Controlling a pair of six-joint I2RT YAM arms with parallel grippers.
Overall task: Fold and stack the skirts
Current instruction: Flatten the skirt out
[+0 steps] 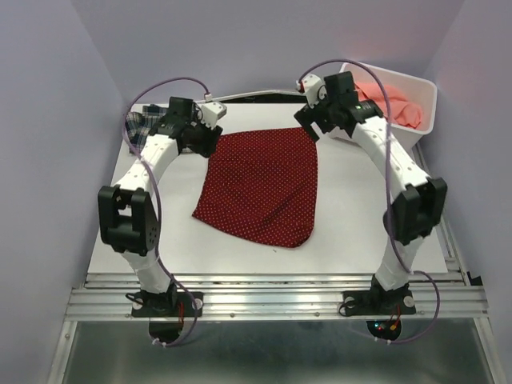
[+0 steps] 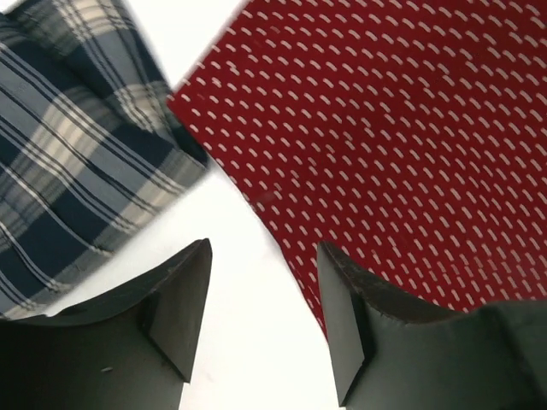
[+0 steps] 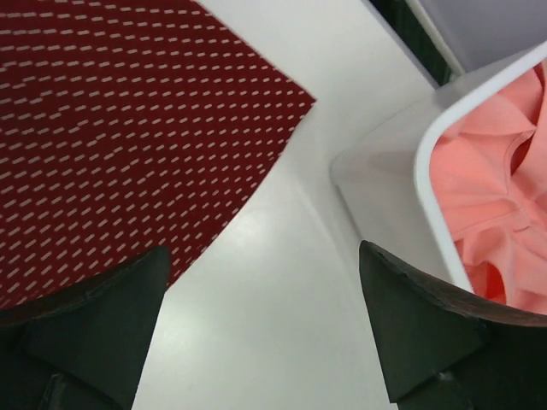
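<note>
The dark red dotted skirt (image 1: 264,186) lies flat in the middle of the white table; its cloth also fills the upper right of the left wrist view (image 2: 402,128) and the upper left of the right wrist view (image 3: 120,120). The plaid skirt (image 1: 144,128) sits folded at the far left, seen close in the left wrist view (image 2: 77,145). The salmon-pink skirt (image 1: 392,104) lies in the bin, and shows in the right wrist view (image 3: 496,196). My left gripper (image 2: 263,256) is open over bare table between the plaid and red skirts. My right gripper (image 3: 265,256) is wide open beside the red skirt's far right corner, holding nothing.
A white plastic bin (image 1: 424,96) stands at the far right corner of the table, its rim (image 3: 427,162) close to my right gripper. The table's (image 1: 360,232) near edge meets a metal rail (image 1: 280,296) where both arm bases are bolted.
</note>
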